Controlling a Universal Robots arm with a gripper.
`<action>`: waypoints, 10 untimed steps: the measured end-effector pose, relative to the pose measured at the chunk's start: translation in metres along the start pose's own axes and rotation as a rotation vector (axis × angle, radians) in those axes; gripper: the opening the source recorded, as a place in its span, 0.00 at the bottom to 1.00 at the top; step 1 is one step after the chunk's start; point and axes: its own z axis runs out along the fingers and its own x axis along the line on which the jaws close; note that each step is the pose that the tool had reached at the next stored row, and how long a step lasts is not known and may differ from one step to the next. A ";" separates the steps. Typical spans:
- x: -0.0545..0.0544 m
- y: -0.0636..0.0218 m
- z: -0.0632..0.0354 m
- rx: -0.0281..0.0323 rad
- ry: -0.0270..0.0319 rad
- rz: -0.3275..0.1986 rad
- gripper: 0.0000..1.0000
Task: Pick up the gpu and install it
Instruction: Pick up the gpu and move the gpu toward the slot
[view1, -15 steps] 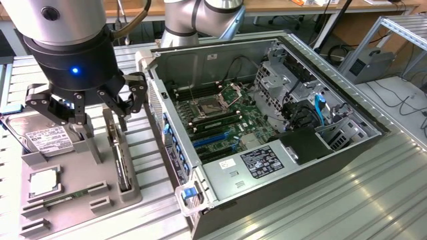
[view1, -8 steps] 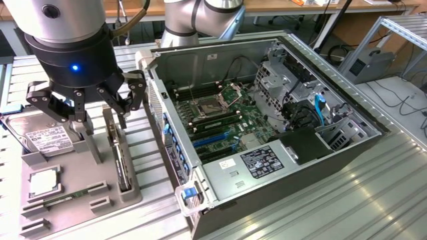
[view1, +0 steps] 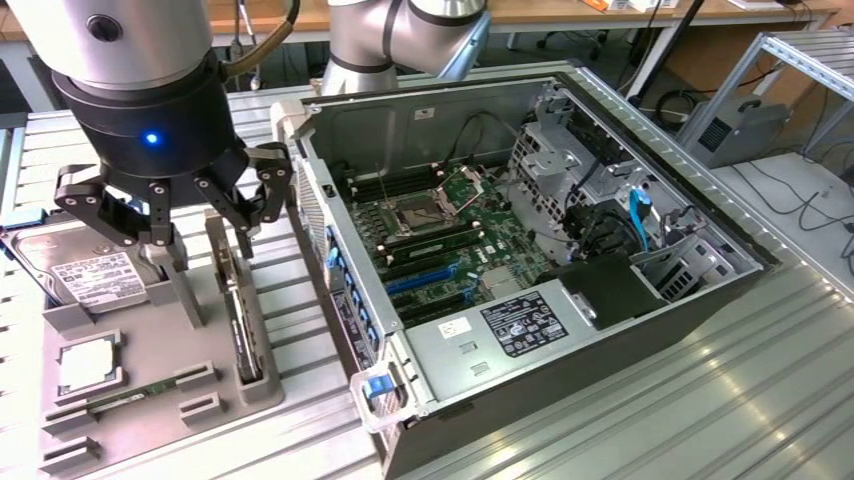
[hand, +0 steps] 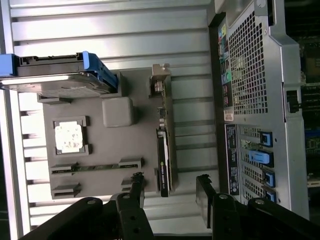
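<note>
The gpu (view1: 242, 310) stands on its long edge in a slot of the grey holder tray (view1: 147, 340), on the exterior view's left. In the wrist view the gpu (hand: 164, 145) shows as a thin dark card with a metal end bracket at its far end. My gripper (view1: 200, 235) hangs over the card's rear end, open. In the wrist view my gripper (hand: 170, 192) has one black finger on each side of the card's edge, with a gap on both sides. Nothing is held.
The open computer case (view1: 534, 250) lies beside the tray, its motherboard (view1: 441, 240) exposed, and its rear panel (hand: 250, 90) is close to the card. On the tray (hand: 135, 135) sit a hard drive (view1: 80, 275), a processor chip (view1: 87, 365) and a memory stick (view1: 140, 390). The table is ribbed metal.
</note>
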 end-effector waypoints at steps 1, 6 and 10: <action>0.000 0.0000 0.0012 -0.0001 0.0000 0.000 0.54; 0.000 0.0000 0.0087 0.0000 0.0000 0.000 0.54; 0.000 0.0000 0.0117 0.0002 0.0002 0.000 0.54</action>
